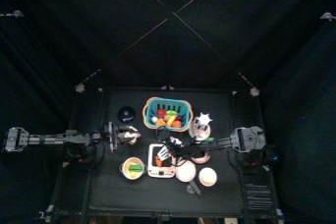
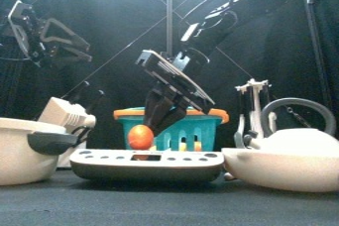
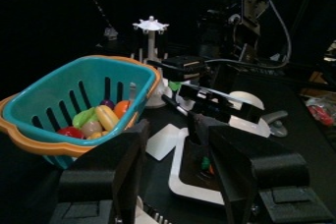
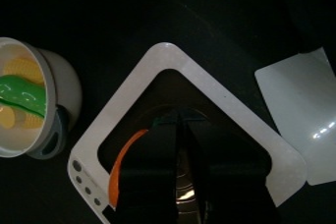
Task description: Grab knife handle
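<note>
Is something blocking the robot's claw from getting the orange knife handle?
Nothing visible does. The right gripper hangs right over the white tray, and the orange knife handle lies in the tray just beside it, with only open space between them.

You've got two black arms, jointed matte links, loose black cables trailing — left gripper [image 3: 168, 174] blocky black jaws.
</note>
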Controlling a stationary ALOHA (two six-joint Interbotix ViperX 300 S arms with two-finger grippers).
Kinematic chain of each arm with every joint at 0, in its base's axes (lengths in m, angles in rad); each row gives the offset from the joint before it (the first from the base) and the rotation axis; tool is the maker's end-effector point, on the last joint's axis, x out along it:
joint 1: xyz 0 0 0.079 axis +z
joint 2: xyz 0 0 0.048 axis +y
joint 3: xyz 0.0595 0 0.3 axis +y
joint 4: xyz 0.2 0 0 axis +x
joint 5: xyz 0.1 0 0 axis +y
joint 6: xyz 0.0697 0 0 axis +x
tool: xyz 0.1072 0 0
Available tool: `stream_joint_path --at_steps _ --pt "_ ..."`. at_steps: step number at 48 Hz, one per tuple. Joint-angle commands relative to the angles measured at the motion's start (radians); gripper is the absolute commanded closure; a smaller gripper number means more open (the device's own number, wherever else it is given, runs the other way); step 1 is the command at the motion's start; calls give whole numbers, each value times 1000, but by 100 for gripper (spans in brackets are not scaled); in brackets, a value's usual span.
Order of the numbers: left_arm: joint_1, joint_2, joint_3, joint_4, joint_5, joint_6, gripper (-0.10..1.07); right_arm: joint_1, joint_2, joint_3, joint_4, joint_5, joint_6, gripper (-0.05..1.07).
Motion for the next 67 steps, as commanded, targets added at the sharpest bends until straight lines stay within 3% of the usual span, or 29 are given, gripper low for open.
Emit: stream_joint_path --at_steps 1,7,16,23,40,62,67 --pt "2 3 -12 0 -3 0 15 -15 -63 -20 -71 11 -2 58" --pt "3 2 -12 0 -3 0 16 -41 -64 -18 -222 40 -2 58" --pt "5 3 -6 0 -3 2 16 -94 3 -26 -238 55 -2 56" --pt "8 3 -6 0 -3 2 15 -115 28 -20 -256 55 -3 41" --pt "9 3 -5 0 -3 2 15 -141 52 -2 -296 52 -2 23" --pt "9 3 -5 0 -3 2 16 -150 117 6 -259 44 -2 23" --pt "9 2 -5 0 -3 2 15 -149 117 3 -259 31 -2 29"
